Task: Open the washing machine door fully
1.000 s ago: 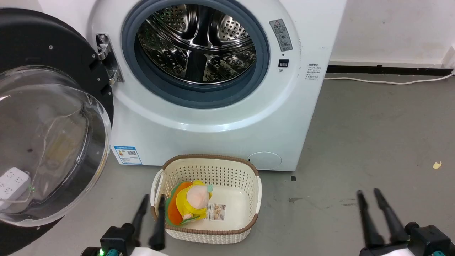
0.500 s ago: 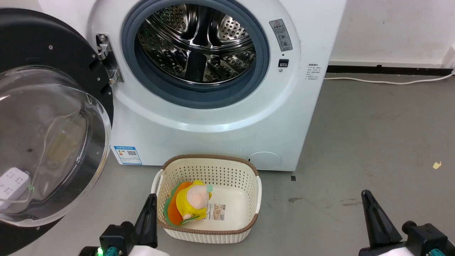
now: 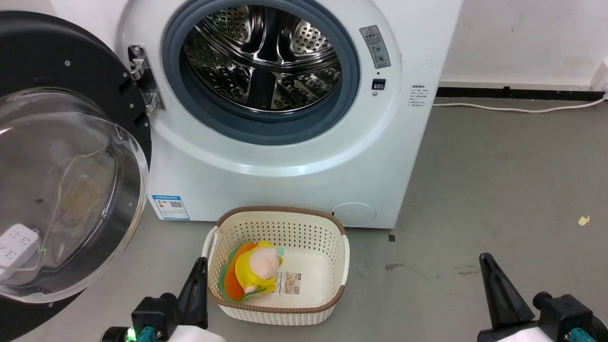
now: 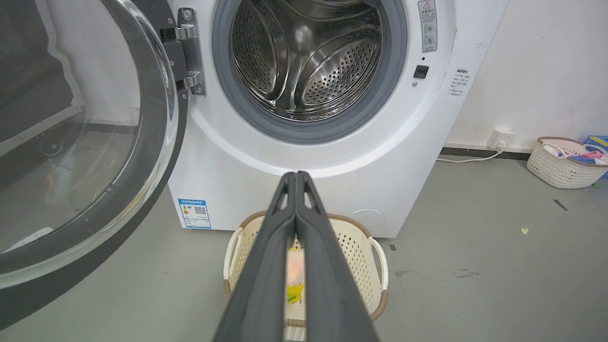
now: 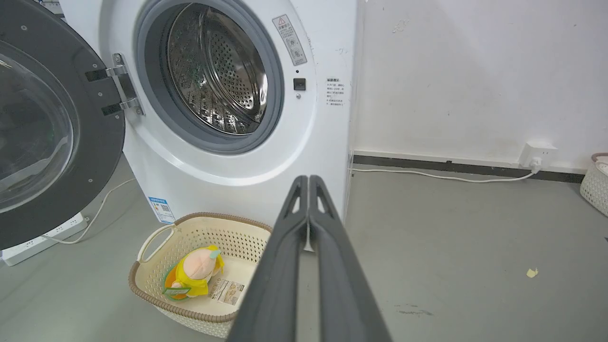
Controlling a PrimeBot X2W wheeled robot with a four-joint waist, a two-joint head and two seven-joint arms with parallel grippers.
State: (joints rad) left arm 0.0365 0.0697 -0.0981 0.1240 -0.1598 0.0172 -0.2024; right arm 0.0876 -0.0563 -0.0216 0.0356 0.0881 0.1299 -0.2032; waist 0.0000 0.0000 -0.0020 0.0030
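— Left wrist view, fingers first: the left gripper [image 4: 295, 176] is pressed together, empty; the right gripper [image 5: 308, 178] likewise.
— And the washing machine door [image 3: 57, 57]?
— Swung wide off the washing machine's [image 3: 285, 180] left edge, on its hinge [image 3: 142, 80]; cropped, so perhaps not at its stop. Looks heavy, glossy: push the black rim [image 3: 28, 316], not the glass [image 3: 71, 190].
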